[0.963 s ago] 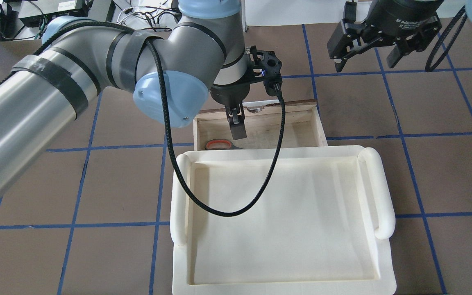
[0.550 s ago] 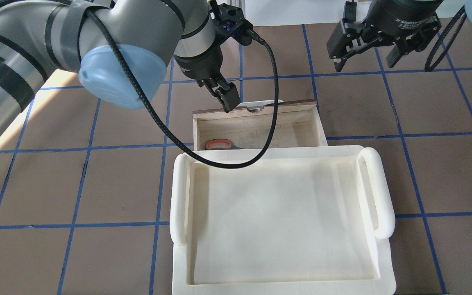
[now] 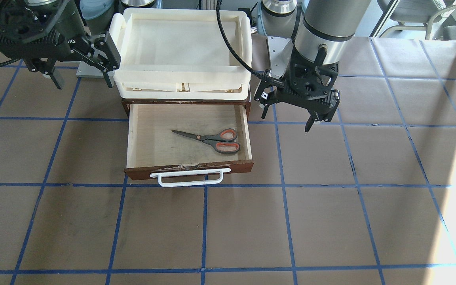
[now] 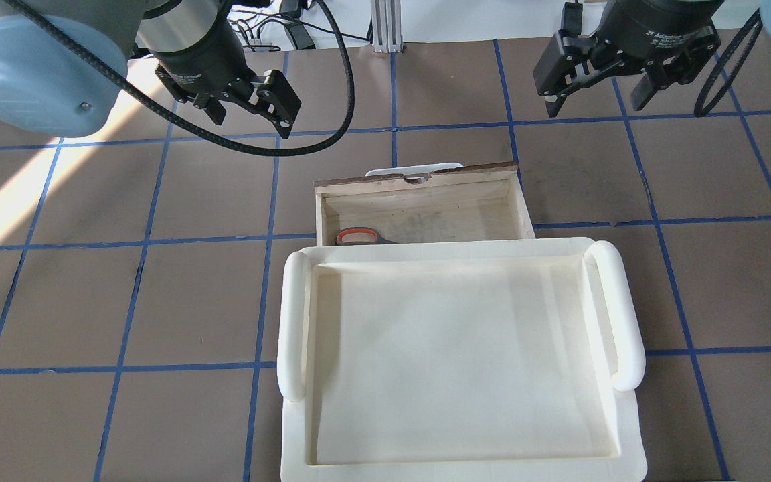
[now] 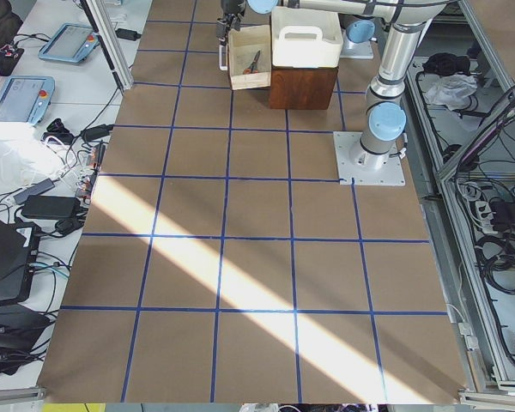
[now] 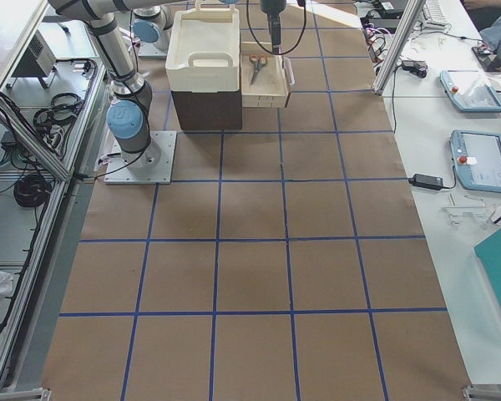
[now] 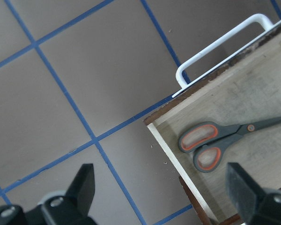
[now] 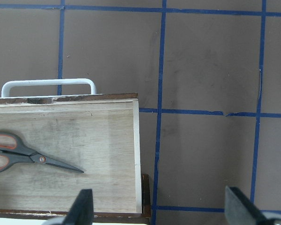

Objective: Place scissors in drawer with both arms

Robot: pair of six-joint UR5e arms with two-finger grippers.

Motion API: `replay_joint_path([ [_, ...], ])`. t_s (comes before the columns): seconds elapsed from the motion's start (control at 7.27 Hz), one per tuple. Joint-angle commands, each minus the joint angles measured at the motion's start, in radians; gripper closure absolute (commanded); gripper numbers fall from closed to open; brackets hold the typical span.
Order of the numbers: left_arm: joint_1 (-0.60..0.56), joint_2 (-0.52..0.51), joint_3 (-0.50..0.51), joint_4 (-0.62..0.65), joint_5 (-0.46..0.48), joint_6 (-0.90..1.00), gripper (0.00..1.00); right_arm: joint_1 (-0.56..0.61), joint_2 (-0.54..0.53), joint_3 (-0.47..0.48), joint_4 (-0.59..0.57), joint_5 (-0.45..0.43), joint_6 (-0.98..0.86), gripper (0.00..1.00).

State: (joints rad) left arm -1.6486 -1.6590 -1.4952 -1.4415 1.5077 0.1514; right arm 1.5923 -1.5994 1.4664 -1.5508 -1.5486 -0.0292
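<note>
**Scissors are in, so let's not botch the close**

The scissors [image 3: 206, 138] lie flat on the pale floor of the drawer [image 3: 152, 138]. In the front-facing view they sit in its 3 o'clock half, with the orange-lined loops toward 3 and the blades pointing at about 10. Nothing is holding them. The drawer is pulled well out from under the cream tray [image 3: 180, 75], and its white bar handle [image 3: 190, 183] is at 6 o'clock.

The left gripper [image 4: 249, 120] hangs above the table at roughly 2 o'clock from the scissors in that front view. It's off to the side of the drawer, fingers spread wide with nothing between them. The right gripper [image 4: 596, 90] is up at about 10 o'clock beside the tray, also spread and empty.

As we read it, the placing is done and what's left is pushing the drawer shut. A few things we think would help:

- Press on the front panel near the middle of the handle, not at a corner, so the drawer doesn't rack.
- Go slow, since the loose scissors will probably slide on that smooth wood.
- Keep the left arm's cable [image 4: 278, 151] from drooping into the drawer opening.
- Keep the other arm clear of the tray, which looks easy to knock.
</note>
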Motion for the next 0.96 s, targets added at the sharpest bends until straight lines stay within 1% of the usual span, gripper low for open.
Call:
replay_joint_path([
  [0.0, 0.116, 0.018, -0.008, -0.016, 0.002, -0.056, 0.0, 0.002, 0.001, 0.0, 0.0, 0.001, 0.0, 0.0],
  [0.41, 0.133, 0.065, -0.014, -0.025, 0.003, -0.056, 0.0, 0.0, 0.001, 0.0, -0.002, 0.004, 0.0, 0.0],
  [0.83, 0.138, 0.09, -0.057, -0.013, 0.002, -0.056, 0.0, 0.0, 0.003, 0.0, -0.002, 0.001, 0.002, 0.0],
])
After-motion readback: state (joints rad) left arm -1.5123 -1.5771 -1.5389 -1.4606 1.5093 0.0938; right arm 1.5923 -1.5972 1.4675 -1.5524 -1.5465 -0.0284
